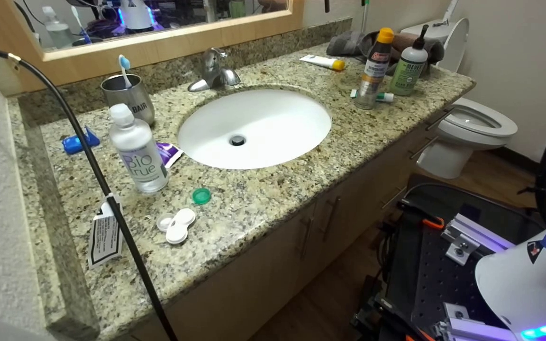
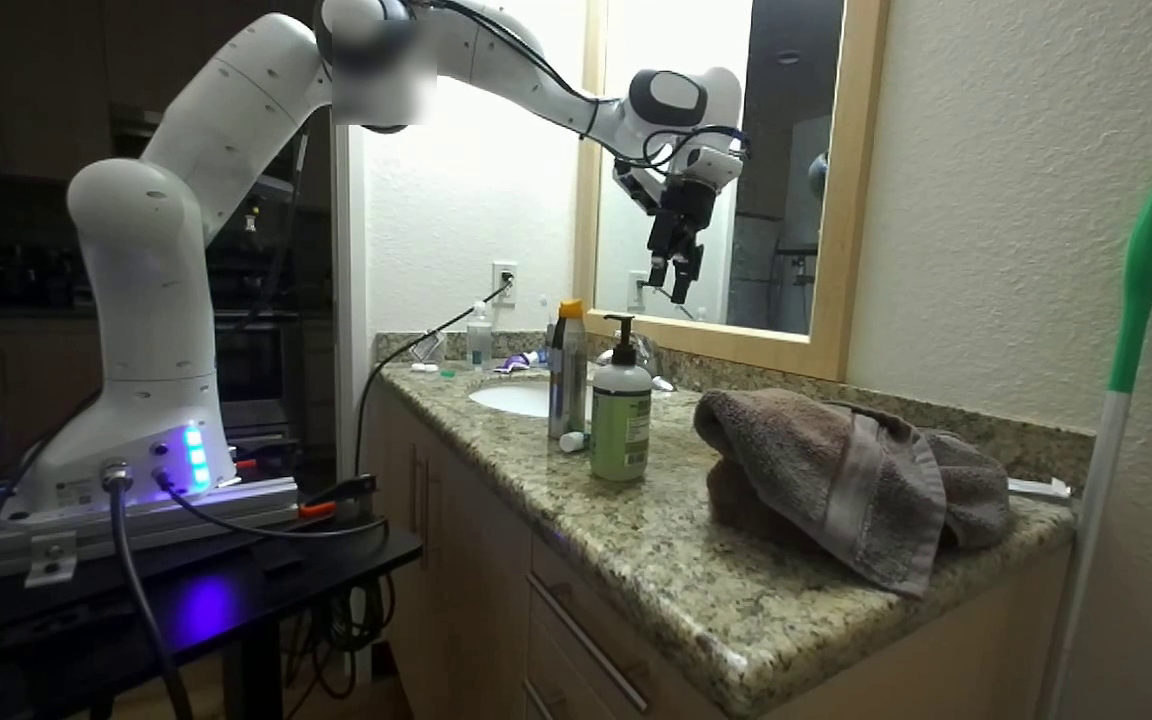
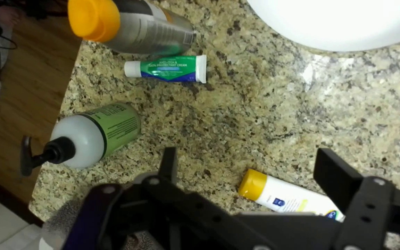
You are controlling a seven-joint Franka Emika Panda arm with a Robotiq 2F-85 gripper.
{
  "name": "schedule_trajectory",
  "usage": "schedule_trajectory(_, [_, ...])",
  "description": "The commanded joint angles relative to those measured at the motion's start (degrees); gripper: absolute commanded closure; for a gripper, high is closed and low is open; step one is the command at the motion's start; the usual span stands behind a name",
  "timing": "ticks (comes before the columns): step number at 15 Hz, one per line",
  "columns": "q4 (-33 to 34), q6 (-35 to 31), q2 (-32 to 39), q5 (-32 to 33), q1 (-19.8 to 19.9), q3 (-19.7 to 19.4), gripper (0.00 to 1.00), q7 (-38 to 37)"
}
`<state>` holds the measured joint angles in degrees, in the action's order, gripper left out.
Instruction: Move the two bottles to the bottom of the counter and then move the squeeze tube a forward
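On the speckled granite counter [image 1: 273, 189] the slim bottle with a yellow-orange cap [image 1: 375, 71] and the green-label pump bottle [image 1: 408, 71] stand upright, near the front edge in the wrist view. A green-and-white squeeze tube [image 3: 168, 68] lies between them, close against the slim bottle. A second squeeze tube, white with a yellow cap [image 3: 266, 189], lies farther back; gripper parts hide some of it in the wrist view. My gripper [image 2: 669, 285] hangs well above the counter, pointing down. Its jaws stand wide open [image 3: 247, 163] with nothing held.
A grey-brown towel [image 2: 826, 470] is bunched at the counter's end. The white sink [image 1: 254, 128] and faucet [image 1: 213, 71] lie alongside. Beyond the sink are a clear solution bottle [image 1: 138, 151], a metal cup [image 1: 131, 97], a lens case [image 1: 180, 225] and a black cable [image 1: 95, 161].
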<state>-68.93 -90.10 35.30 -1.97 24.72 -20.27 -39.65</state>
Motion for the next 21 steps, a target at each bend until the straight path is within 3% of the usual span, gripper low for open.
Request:
schedule_trajectory(1, [6.6, 3.62, 3.96, -0.24, 3.27, 1.48, 0.0, 12.5])
schedule_trajectory(7, [23.11, 12.01, 14.19, 0.05, 8.04, 1.99, 0.0, 33.02])
schedule_trajectory(8, [25.96, 16.25, 15.92, -0.6, 8.18, 1.55, 0.0, 31.34])
schedule_trajectory(9, [17.2, 9.96, 10.77, 0.12, 6.12, 0.56, 0.0, 29.53])
schedule_trajectory(12, [22.25, 13.93, 14.41, 0.03, 6.94, 0.61, 0.0, 30.12])
schedule_trajectory(13, [22.88, 14.13, 15.03, 1.64, 7.35, 1.54, 0.0, 38.44])
schedule_trajectory(15, [28.16, 14.73, 18.88, 1.63, 10.37, 4.43, 0.0, 43.87])
schedule_trajectory(18, [30.47, 15.73, 21.11, -0.5, 13.13, 8.1, 0.0, 51.04])
schedule_trajectory(20, [32.66, 16.01, 23.29, -0.99, 13.67, 9.21, 0.0, 48.11])
schedule_trajectory(21, [34.17, 14.61, 24.52, -2.2, 13.75, 9.36, 0.0, 41.82])
